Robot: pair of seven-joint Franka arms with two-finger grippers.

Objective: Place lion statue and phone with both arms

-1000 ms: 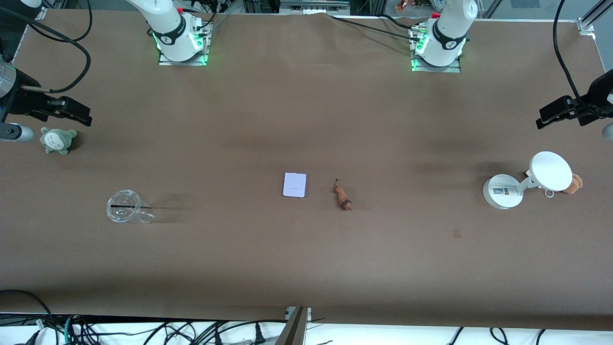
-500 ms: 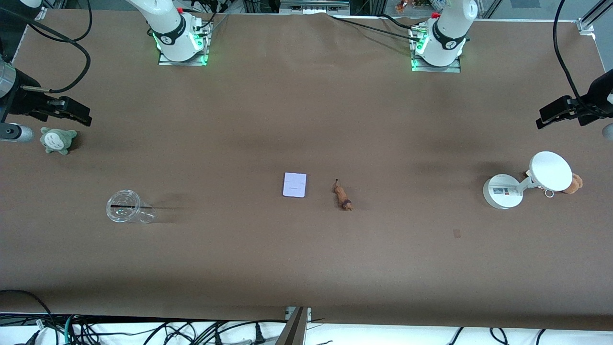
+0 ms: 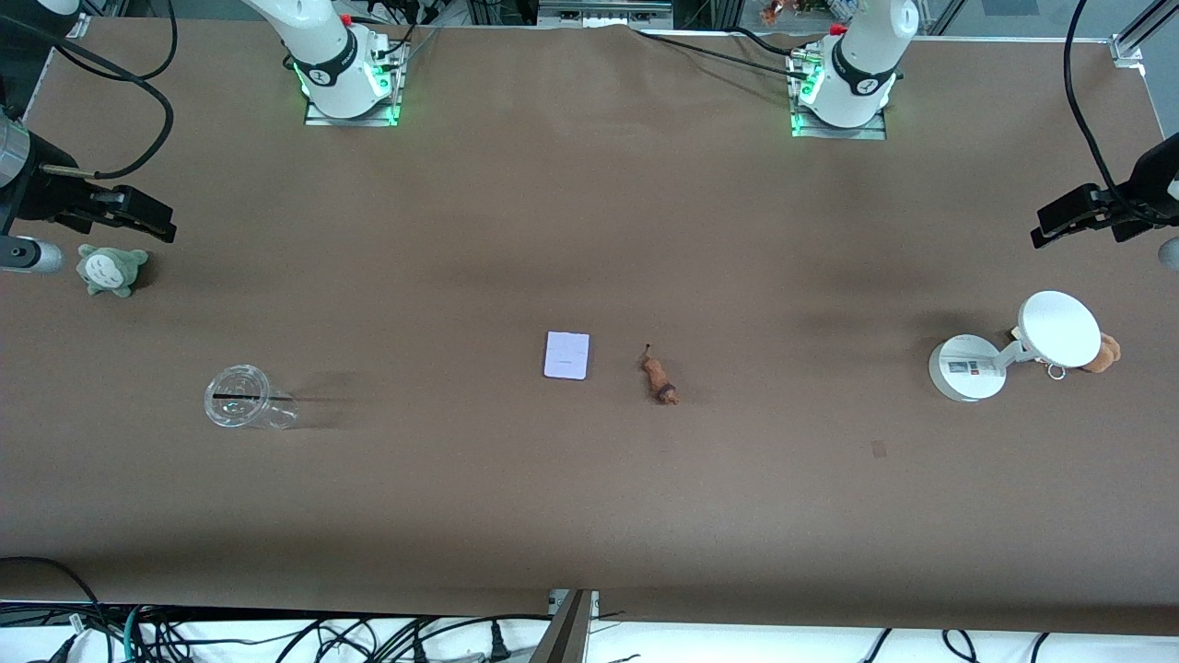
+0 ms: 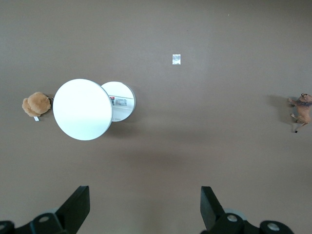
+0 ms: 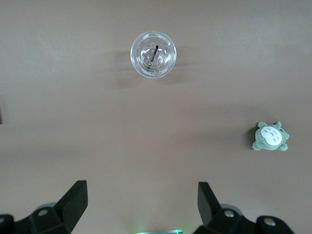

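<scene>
From my station I take the phone [image 3: 566, 355] as my landmark: it lies flat in the middle of the brown table [image 3: 589, 516]. Starting at the right arm's end, the right gripper [image 3: 138, 219] hangs in the air over that end of the table, well apart from the phone, its jaws spread wide and holding nothing; in the right wrist view I see both fingers [image 5: 73, 200] apart over bare table. Just beside that gripper sits a grey-green plush [image 3: 110, 269], farther from the front camera than the phone. A clear cup [image 3: 247, 399] with a dark straw stands between the plush and the phone, a little nearer to the camera than the phone.

The lion statue [image 3: 659, 376] stands upright just beside the phone, toward the left arm's end, not touching it. Well apart from the phone at that end stands a white round stand [image 3: 965, 368], with an orange-brown plush [image 3: 1105, 353] touching its disc head. The left gripper [image 3: 1073, 216] hovers above that end, jaws wide open and empty.
</scene>
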